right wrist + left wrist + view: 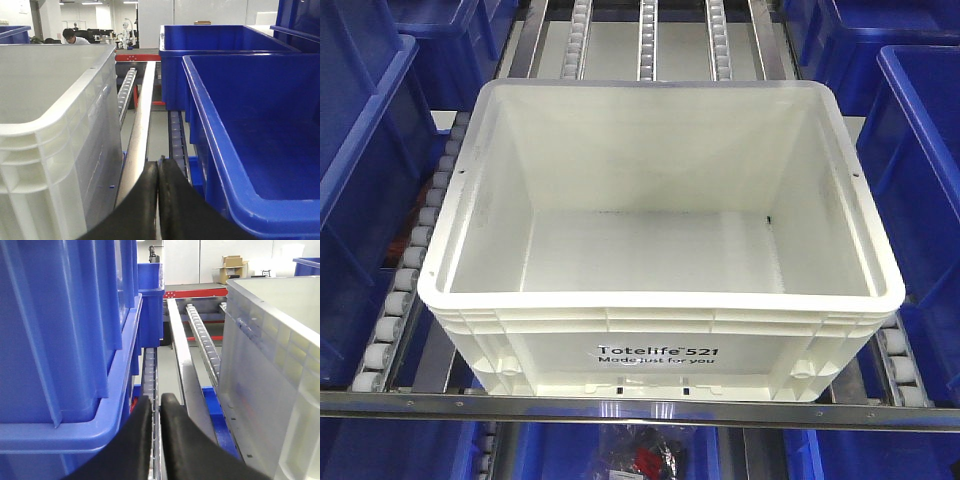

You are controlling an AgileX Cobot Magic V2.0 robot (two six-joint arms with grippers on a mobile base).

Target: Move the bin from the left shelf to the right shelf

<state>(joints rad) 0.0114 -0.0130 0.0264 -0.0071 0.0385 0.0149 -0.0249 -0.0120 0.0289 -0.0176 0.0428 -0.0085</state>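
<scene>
Your white bin (660,270) sat empty on the roller shelf (405,285), with blue bins (360,170) on both sides. Your left tool (156,412) and right tool (158,172) were both closed together, holding nothing.

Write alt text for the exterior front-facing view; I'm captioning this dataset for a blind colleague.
An empty white bin printed "Totelife 521" sits on the roller tracks of a flow rack, seen from above and in front. Blue bins flank it on both sides, and no end effector appears in this view.
</scene>
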